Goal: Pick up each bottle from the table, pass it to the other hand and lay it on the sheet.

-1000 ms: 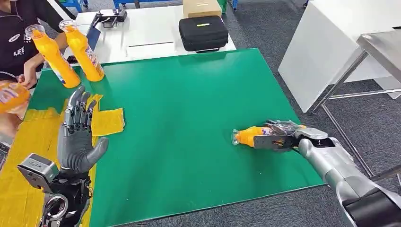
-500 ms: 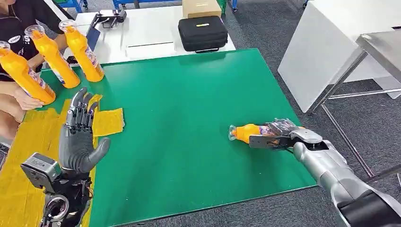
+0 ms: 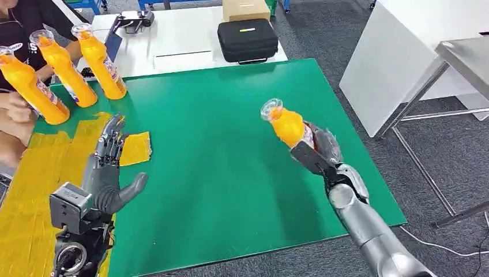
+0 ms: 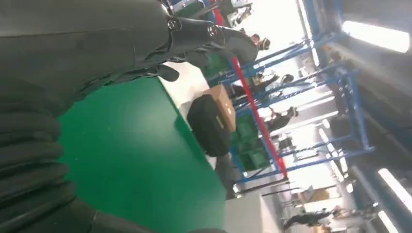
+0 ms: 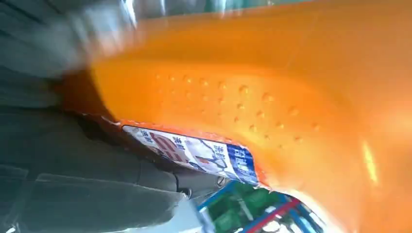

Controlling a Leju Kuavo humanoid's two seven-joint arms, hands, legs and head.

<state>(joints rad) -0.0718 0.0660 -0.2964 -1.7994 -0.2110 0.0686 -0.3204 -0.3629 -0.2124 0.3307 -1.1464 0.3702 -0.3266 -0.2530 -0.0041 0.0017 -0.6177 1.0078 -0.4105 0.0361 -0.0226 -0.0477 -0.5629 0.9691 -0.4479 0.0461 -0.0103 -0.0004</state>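
Right hand grips orange bottle; its label's writing is unreadable.

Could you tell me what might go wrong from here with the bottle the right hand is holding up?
The right hand holds the orange bottle by its lower end, tilted, so it might slip at the handover. The left hand waits open far across the green table; a drop midway could roll off. A person's hand near the yellow sheet and standing bottles may be in the way.
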